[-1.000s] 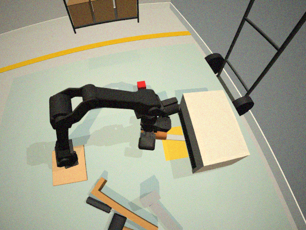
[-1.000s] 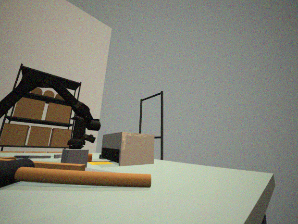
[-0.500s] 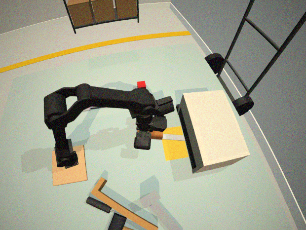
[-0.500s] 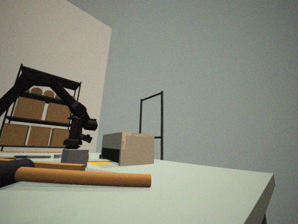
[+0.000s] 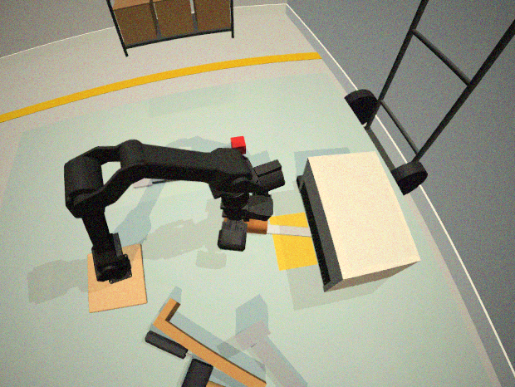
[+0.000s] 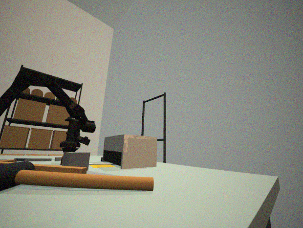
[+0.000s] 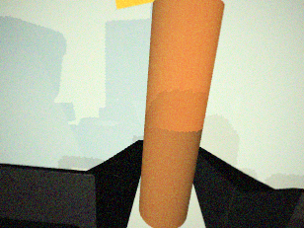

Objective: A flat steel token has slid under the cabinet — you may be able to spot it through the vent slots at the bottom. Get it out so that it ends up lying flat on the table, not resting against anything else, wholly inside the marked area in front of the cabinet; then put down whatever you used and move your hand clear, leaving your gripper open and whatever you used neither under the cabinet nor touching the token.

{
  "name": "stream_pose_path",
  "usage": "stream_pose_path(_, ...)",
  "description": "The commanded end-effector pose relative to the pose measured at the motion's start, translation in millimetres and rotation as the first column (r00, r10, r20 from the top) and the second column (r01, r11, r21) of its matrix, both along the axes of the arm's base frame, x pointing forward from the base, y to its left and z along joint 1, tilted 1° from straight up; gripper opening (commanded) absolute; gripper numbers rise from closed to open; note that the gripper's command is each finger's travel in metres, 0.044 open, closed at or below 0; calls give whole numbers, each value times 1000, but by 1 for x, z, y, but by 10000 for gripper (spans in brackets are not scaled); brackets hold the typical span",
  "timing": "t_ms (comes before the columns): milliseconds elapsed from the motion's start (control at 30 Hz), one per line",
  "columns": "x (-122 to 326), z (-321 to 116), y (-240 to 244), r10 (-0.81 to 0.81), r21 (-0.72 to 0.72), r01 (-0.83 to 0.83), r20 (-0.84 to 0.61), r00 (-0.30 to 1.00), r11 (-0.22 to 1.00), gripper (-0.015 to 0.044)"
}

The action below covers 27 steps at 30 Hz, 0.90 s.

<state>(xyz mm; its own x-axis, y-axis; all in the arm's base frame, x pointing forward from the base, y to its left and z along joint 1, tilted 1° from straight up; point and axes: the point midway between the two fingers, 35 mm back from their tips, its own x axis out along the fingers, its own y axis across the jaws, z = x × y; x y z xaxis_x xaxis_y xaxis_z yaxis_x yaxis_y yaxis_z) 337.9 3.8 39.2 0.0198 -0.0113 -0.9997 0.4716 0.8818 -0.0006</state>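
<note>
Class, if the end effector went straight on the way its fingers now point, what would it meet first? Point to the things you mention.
The end effector [image 5: 245,224] [image 7: 166,148] points down, gripping an orange handle [image 5: 257,226] [image 7: 180,88]. Straight on, it would probably meet the pale green tabletop [image 5: 232,286] [image 6: 195,195] first; the remaining gap is unclear.
</note>
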Motion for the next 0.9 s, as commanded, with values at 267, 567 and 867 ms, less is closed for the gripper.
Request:
stream_pose_path(267,-13,-1,8,-3,-4,3,-1,1000,1000,0)
stream_pose_path(567,-23,-2,13,-3,-4,3,-2,1000,1000,0)
stream_pose_path(867,-34,-2,19,-3,-3,3,-3,1000,1000,0)
